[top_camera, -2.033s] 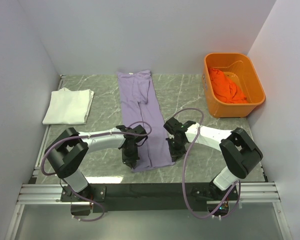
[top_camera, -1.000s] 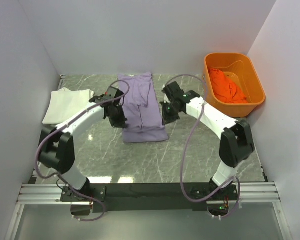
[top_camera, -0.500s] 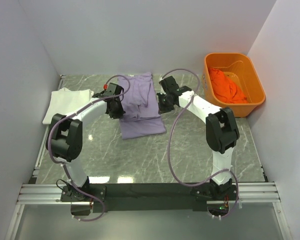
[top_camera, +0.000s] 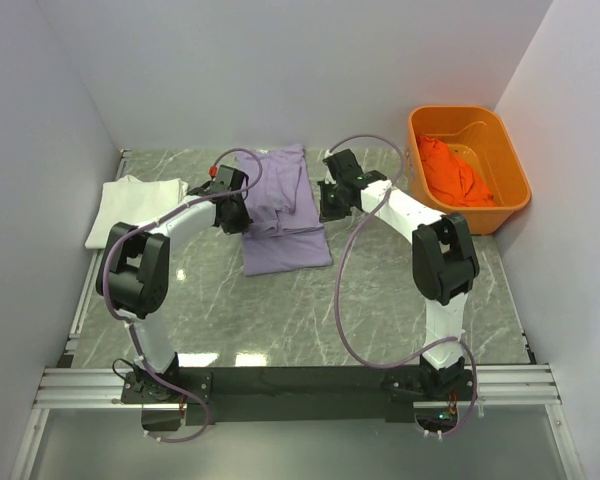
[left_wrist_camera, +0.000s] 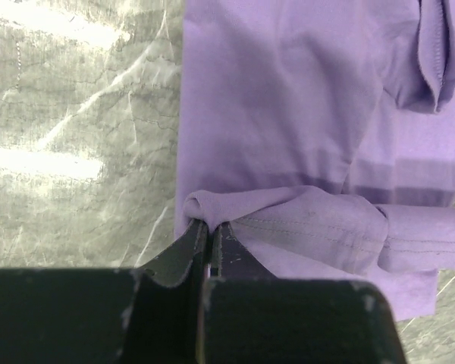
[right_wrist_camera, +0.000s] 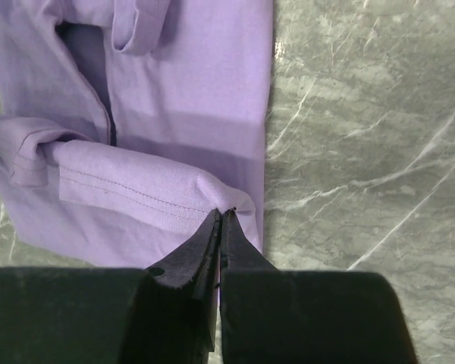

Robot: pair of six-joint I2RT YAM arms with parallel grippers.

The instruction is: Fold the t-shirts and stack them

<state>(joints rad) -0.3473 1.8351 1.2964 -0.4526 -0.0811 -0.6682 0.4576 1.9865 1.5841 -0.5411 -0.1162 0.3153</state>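
Observation:
The lavender t-shirt (top_camera: 285,215) lies at the table's back middle, its near end doubled over toward the back wall. My left gripper (top_camera: 238,215) (left_wrist_camera: 209,221) is shut on the hem's left corner (left_wrist_camera: 201,206). My right gripper (top_camera: 327,208) (right_wrist_camera: 222,213) is shut on the hem's right corner (right_wrist_camera: 235,201). The stitched hem (left_wrist_camera: 318,227) (right_wrist_camera: 129,189) hangs between them over the shirt's lower layer. A folded white t-shirt (top_camera: 137,211) rests at the left. An orange t-shirt (top_camera: 452,172) lies bunched inside the tub.
The rigid orange plastic tub (top_camera: 470,213) stands at the back right. Grey walls close in the table on the left, back and right. Bare marble tabletop (top_camera: 310,310) stretches between the shirt and the arm bases.
Both grippers carried the lavender shirt's near hem from the front of the table toward the back, folding the shirt over itself. Over the last half second they barely shifted.

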